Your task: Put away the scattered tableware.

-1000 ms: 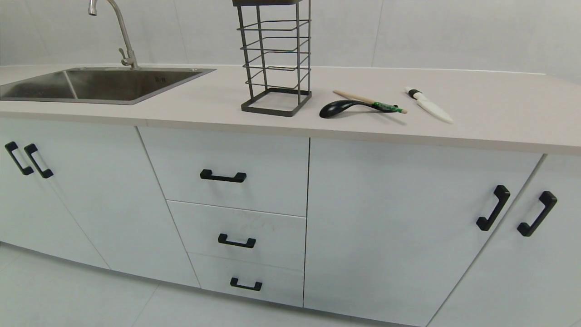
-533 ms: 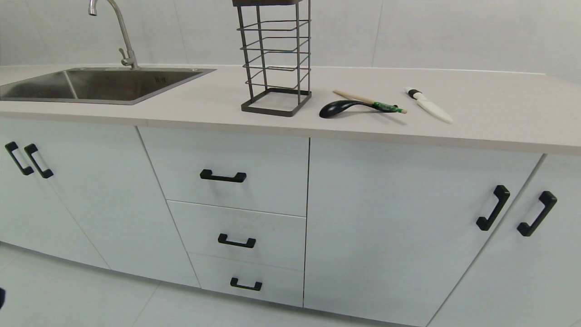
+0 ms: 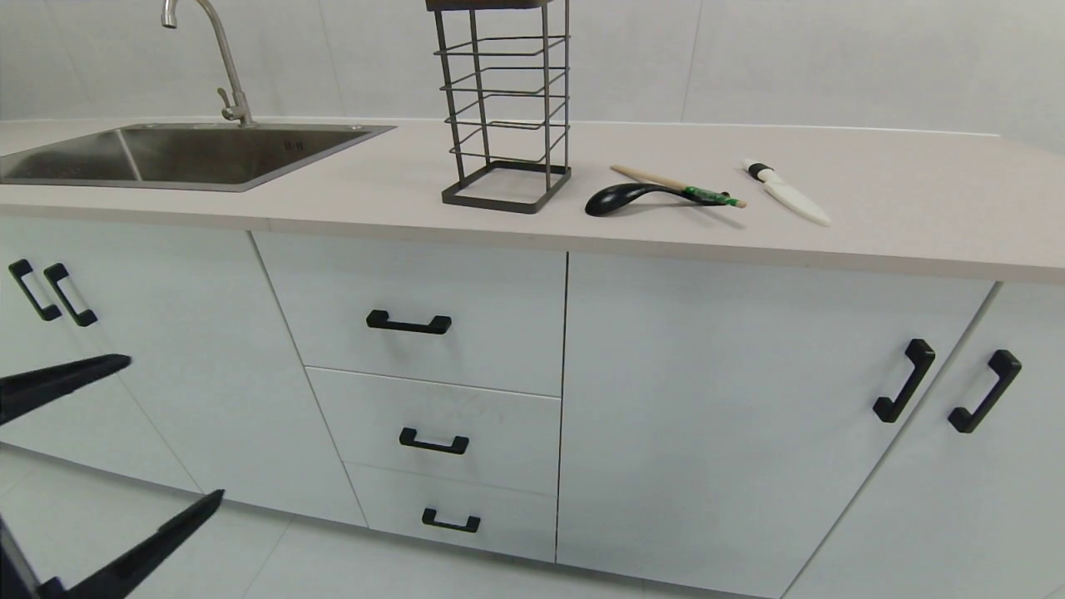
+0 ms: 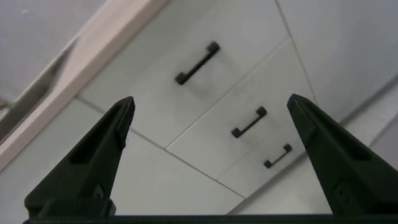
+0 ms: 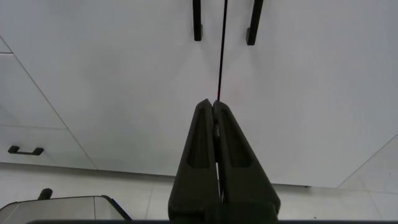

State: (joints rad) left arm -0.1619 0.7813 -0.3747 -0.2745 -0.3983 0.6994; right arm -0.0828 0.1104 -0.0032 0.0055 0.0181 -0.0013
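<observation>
On the counter lie a black spoon (image 3: 626, 198), a wooden chopstick with a green band (image 3: 678, 185) and a white knife with a black collar (image 3: 786, 192). A tall black wire rack (image 3: 507, 104) stands to their left. My left gripper (image 3: 170, 428) is low at the left, in front of the cabinets, open with nothing between its fingers (image 4: 93, 162); the left wrist view looks across at the drawer handles (image 4: 197, 63). My right gripper (image 5: 214, 109) is shut and empty, pointing at the seam between two cabinet doors.
A steel sink (image 3: 179, 154) with a tap (image 3: 218, 54) sits at the counter's left. Below are three drawers (image 3: 424, 383) and cabinet doors with black handles (image 3: 903, 380).
My left gripper has risen into the head view at the lower left, fingers spread. Nothing on the counter has moved.
</observation>
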